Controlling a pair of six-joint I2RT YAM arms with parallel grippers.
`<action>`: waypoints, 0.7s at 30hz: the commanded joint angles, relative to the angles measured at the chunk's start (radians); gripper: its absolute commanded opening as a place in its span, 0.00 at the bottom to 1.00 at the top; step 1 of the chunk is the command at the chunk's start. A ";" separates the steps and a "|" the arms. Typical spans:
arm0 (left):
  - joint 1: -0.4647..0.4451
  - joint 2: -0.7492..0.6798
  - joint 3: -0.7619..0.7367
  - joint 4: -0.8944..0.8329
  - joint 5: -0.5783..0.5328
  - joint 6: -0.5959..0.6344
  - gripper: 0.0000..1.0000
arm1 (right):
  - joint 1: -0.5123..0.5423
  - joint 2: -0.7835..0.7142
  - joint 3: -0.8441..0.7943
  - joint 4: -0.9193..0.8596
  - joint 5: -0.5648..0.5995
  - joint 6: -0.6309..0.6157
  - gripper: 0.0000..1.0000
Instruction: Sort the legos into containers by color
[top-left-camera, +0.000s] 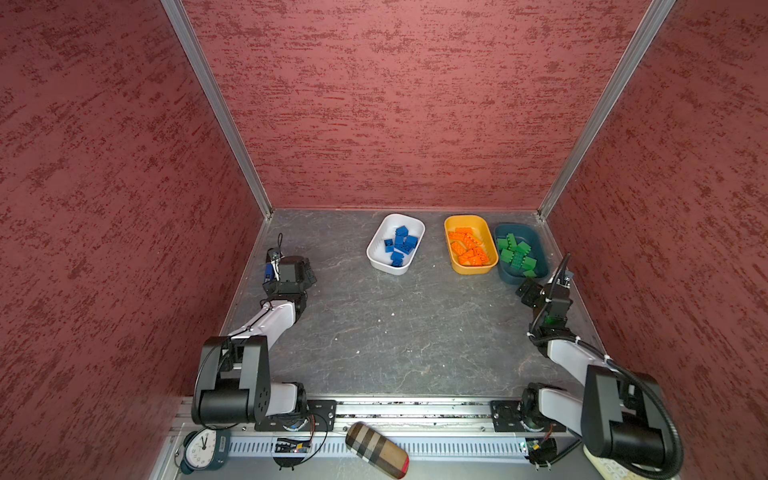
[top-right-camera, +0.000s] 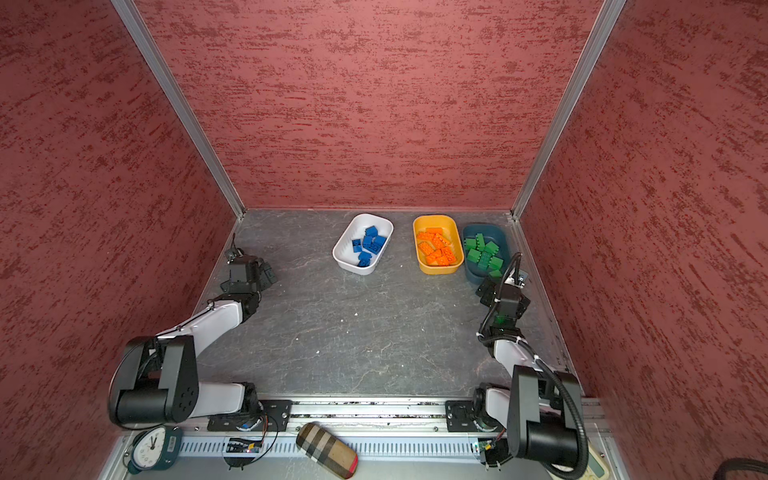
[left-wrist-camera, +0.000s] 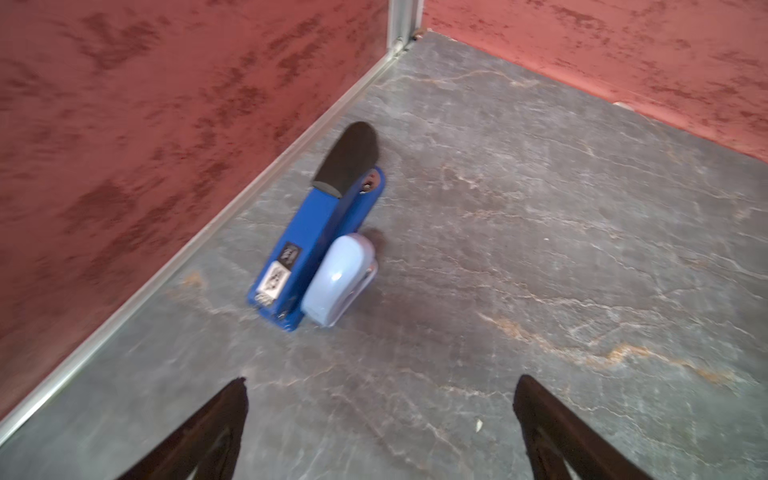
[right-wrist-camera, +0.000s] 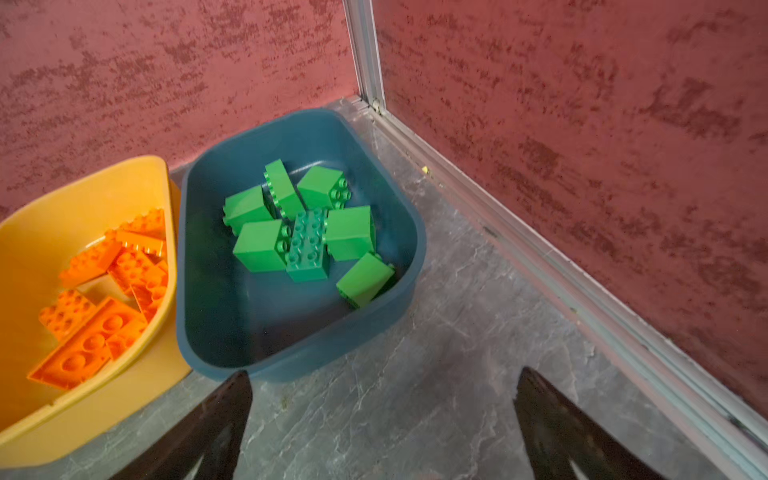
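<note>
In both top views three containers stand in a row near the back wall of the grey table (top-left-camera: 395, 332). The white tub (top-left-camera: 382, 237) lies slanted, with its long axis going from near-left to far-right. It holds the blue legos (top-left-camera: 401, 245) in an overlapping heap, too small to count. The yellow-orange tub (top-left-camera: 451, 224) and the dark teal tub (top-right-camera: 500, 245) stand just beside each other on the right, each with its long axis running roughly from front to back. They hold the orange legos (top-left-camera: 469, 249) and the green legos (top-right-camera: 482, 255).

In the left wrist view the left gripper (left-wrist-camera: 380, 378) has its fingers wide apart with nothing between them. A blue-and-black stapler (left-wrist-camera: 316, 245) lies ahead of it, its length along the wall, and a pale blue gadget (left-wrist-camera: 338, 282) touches its side.

In the right wrist view the right gripper (right-wrist-camera: 382, 370) is also spread and empty, near one short end of the teal tub. I count seven green bricks. A darker oblong brick (right-wrist-camera: 307, 245) lies studs up along the tub's length, and another oblong brick (right-wrist-camera: 282, 187) stands on its edge. The orange bricks are only partly in view.
</note>
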 joint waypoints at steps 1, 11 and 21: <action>-0.001 0.046 -0.050 0.266 0.135 0.099 1.00 | -0.001 0.027 -0.013 0.249 -0.056 -0.033 0.99; -0.001 0.096 -0.155 0.578 0.318 0.215 1.00 | 0.001 0.269 -0.081 0.704 -0.374 -0.126 0.99; -0.024 0.146 -0.237 0.770 0.262 0.227 0.99 | 0.078 0.324 0.009 0.582 -0.249 -0.176 0.99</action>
